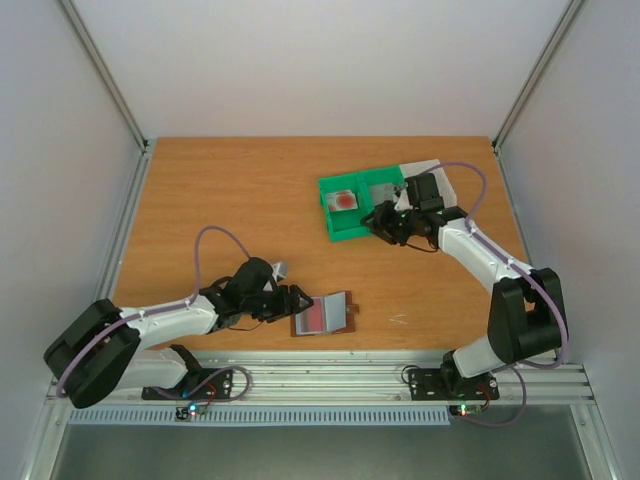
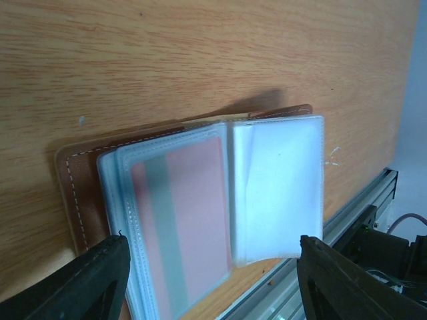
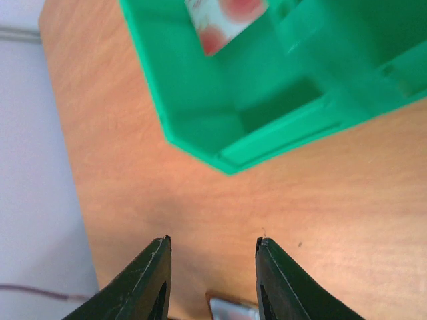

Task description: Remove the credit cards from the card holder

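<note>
The card holder (image 1: 325, 315) lies open near the table's front edge, brown with clear sleeves. In the left wrist view the card holder (image 2: 200, 200) shows a pinkish card (image 2: 190, 213) with a grey-green stripe inside one sleeve; the other sleeve looks blank. My left gripper (image 1: 298, 300) is open, and in its own view the left gripper (image 2: 212, 240) straddles the holder's near edge. A pale card with a red blot (image 1: 343, 199) lies in the green tray (image 1: 347, 230). My right gripper (image 1: 378, 222) is open and empty at the tray's front edge. The right gripper (image 3: 213, 240) hovers over bare wood.
The green tray (image 3: 200, 113) has two compartments; the blot card (image 3: 223, 17) lies in one. A white tray (image 1: 432, 172) stands beside it, partly hidden by the right arm. Grey walls close the table on three sides, and a metal rail (image 2: 347, 213) runs along the front.
</note>
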Tool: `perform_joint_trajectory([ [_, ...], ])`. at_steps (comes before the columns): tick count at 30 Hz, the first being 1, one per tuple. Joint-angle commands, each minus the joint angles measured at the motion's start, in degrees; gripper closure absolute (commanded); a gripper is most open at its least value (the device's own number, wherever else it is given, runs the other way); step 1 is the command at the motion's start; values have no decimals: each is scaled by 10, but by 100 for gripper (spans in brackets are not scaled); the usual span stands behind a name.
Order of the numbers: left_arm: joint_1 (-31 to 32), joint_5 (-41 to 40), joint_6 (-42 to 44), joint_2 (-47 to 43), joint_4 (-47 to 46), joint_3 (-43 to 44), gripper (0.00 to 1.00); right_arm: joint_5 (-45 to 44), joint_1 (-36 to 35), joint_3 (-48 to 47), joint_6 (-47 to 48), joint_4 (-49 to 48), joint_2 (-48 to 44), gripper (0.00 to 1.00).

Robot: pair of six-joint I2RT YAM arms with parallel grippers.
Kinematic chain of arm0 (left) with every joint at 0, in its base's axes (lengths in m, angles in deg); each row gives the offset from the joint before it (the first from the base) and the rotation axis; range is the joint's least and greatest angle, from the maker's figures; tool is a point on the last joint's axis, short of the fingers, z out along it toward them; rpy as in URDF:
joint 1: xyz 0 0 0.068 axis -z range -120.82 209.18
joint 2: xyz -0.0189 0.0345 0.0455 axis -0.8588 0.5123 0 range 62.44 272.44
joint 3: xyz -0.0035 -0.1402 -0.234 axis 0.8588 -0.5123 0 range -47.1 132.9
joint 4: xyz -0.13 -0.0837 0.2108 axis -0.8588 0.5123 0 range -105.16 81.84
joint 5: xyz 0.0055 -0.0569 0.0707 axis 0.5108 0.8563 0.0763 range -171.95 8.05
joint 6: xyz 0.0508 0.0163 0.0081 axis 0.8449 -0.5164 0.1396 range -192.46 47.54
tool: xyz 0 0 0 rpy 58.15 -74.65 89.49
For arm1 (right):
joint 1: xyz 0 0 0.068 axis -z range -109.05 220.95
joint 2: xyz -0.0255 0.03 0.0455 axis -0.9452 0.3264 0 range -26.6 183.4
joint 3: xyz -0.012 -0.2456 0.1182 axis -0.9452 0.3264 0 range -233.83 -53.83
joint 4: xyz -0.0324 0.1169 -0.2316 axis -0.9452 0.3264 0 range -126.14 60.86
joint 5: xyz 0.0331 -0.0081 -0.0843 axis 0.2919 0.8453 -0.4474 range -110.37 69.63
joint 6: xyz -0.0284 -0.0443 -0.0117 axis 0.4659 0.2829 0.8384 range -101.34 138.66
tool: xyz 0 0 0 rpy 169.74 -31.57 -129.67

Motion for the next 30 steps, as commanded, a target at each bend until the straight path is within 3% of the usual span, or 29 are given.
perform_joint_trajectory([
  [1, 2, -5, 8, -27, -11, -7, 31, 9, -57, 15, -9, 22, -29, 65],
  [10, 3, -2, 12, -57, 3, -19, 32, -30, -191, 61, -40, -7, -26, 68],
  [17, 2, -30, 22, -99, 40, -28, 32, -66, -264, 92, -41, -19, -1, 77],
  [23, 2, -26, 18, -104, 57, -26, 31, -65, -297, 98, -43, -38, 43, 78],
  [30, 1, -35, 3, -95, 4, -51, 31, -32, -305, 110, -40, -67, 83, 77],
])
